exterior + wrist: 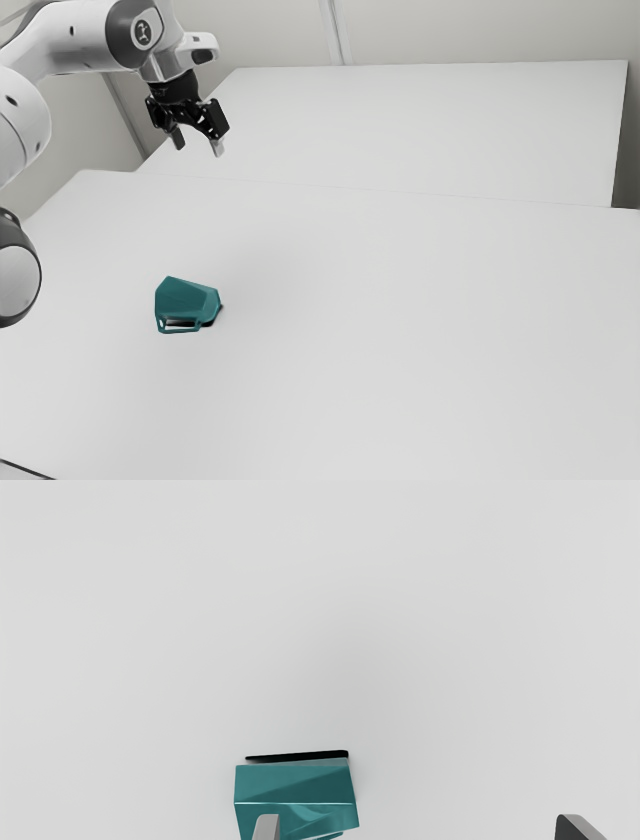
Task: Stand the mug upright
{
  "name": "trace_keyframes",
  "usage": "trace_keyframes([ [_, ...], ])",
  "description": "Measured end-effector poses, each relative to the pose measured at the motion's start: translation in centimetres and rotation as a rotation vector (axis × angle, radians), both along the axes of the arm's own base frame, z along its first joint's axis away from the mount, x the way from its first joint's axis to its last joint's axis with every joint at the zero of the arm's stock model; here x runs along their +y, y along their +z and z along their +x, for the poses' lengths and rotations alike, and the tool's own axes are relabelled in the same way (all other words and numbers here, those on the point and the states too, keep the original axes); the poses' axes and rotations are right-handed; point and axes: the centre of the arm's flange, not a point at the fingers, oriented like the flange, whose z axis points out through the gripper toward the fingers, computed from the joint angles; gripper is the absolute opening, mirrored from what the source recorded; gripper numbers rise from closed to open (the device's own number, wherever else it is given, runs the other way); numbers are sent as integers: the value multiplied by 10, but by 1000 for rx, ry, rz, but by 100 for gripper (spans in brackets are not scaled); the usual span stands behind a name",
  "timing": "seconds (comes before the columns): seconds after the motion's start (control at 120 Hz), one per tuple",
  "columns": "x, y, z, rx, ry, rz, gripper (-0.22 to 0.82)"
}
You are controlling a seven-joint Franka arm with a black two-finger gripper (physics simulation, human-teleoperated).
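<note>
A white table (420,340) meets another white surface (420,130), with a pale wall (480,30) beyond.

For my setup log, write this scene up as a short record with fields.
object: teal mug, faceted sides
pose: lying on its side, not upright
handle: loop toward the exterior view's bottom edge
surface: white table
tool: black tool, fingers spread, raised above the table
contact: none between tool and mug
task status: mug not yet set upright
</note>
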Motion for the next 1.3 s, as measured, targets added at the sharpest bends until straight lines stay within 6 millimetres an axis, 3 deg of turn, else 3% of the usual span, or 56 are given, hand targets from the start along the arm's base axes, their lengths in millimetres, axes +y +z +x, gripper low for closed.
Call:
trace_keyframes([
  [0.425, 7, 5, -8, -7, 15, -18, 60],
  [0.642, 86, -17, -53, 14, 154, -282, 60],
  [0.933, 190, -65, -107, -1, 240, -569, 60],
  [1.042, 209, -87, -122, -1, 221, -636, 60],
  [1.175, 220, -119, -127, 10, 176, -681, 60],
  [1.3, 235, -163, -131, 23, 160, -737, 60],
])
